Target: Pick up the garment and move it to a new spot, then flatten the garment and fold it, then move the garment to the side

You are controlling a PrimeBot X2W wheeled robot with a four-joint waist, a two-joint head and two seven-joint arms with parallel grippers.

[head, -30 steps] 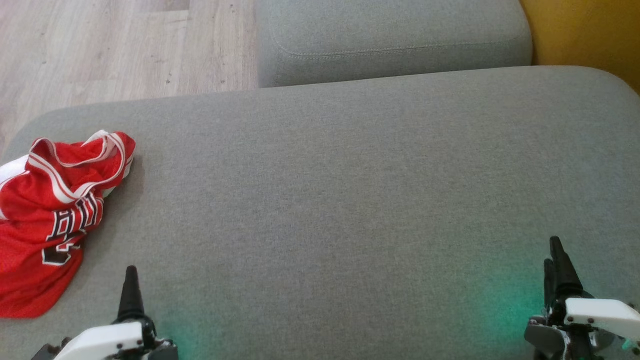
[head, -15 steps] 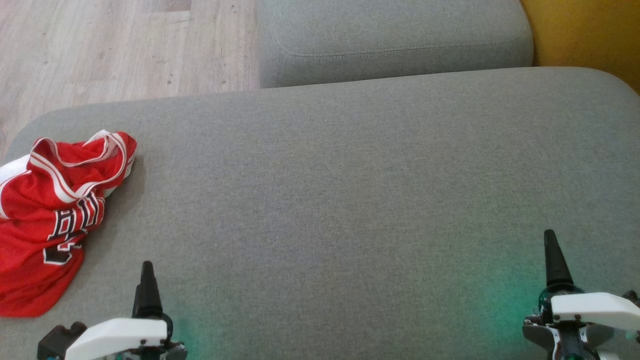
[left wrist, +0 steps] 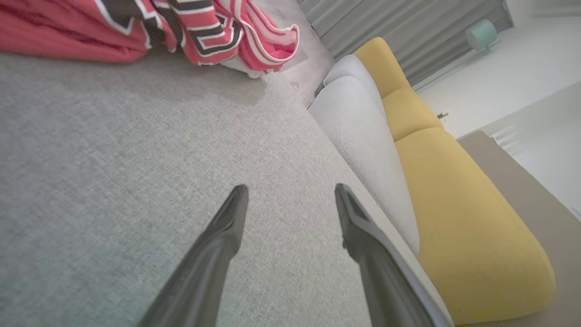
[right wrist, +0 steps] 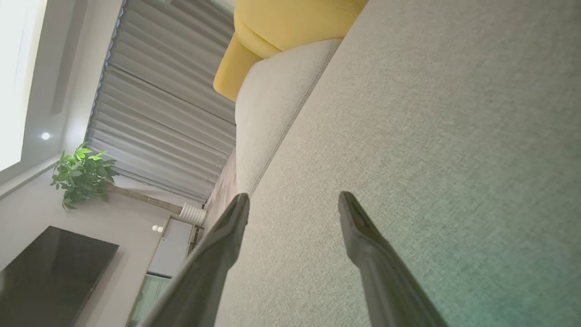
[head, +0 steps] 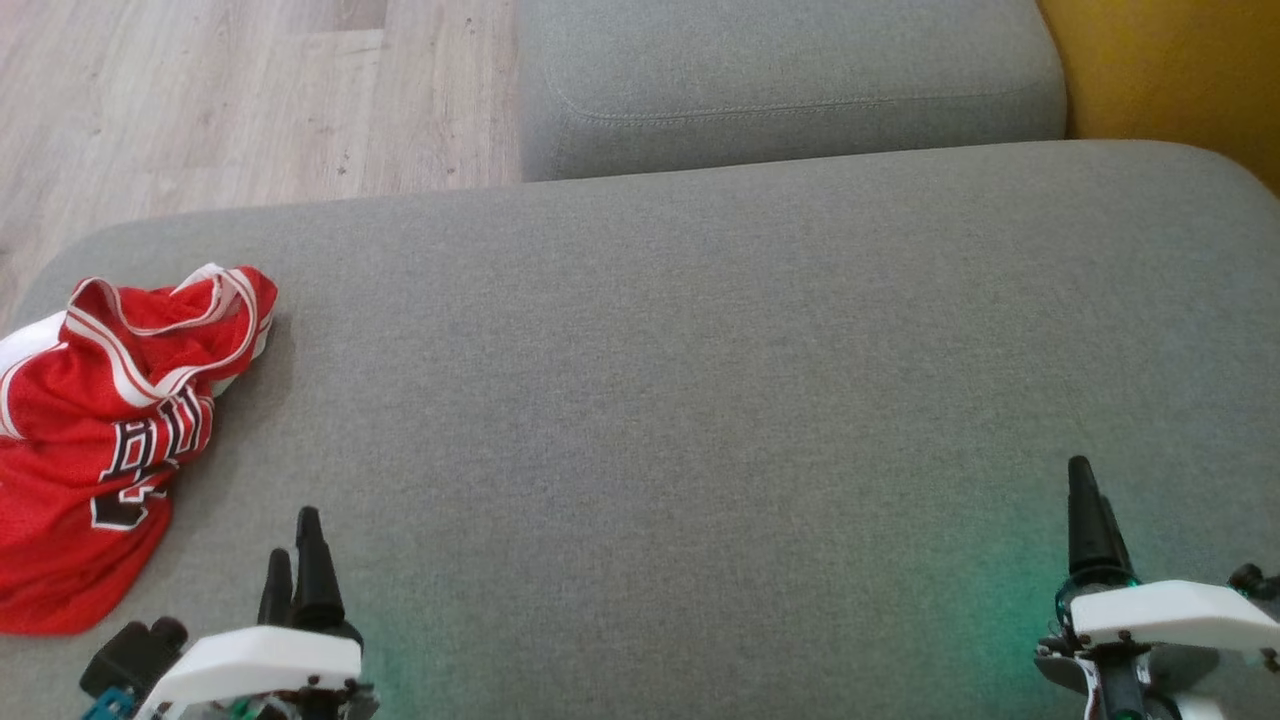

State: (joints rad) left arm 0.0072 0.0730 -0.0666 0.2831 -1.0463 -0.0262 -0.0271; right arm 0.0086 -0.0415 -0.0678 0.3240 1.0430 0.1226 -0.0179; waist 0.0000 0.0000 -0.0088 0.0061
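A crumpled red jersey with white trim and dark lettering lies at the left edge of the grey cushion. In the left wrist view the jersey bunches along the top. My left gripper stands open at the lower left, a short way right of the jersey, with nothing between its fingers. At the lower right my right gripper is open over bare cushion, its fingers empty.
A second grey cushion lies beyond the near one, with a yellow cushion at the far right. Wooden floor shows past the far left edge. A wide stretch of cushion separates the two grippers.
My left gripper has moved right and turned, so both its fingers show. The right gripper has shifted slightly left and forward. The jersey has not moved; the camera has tilted a little.
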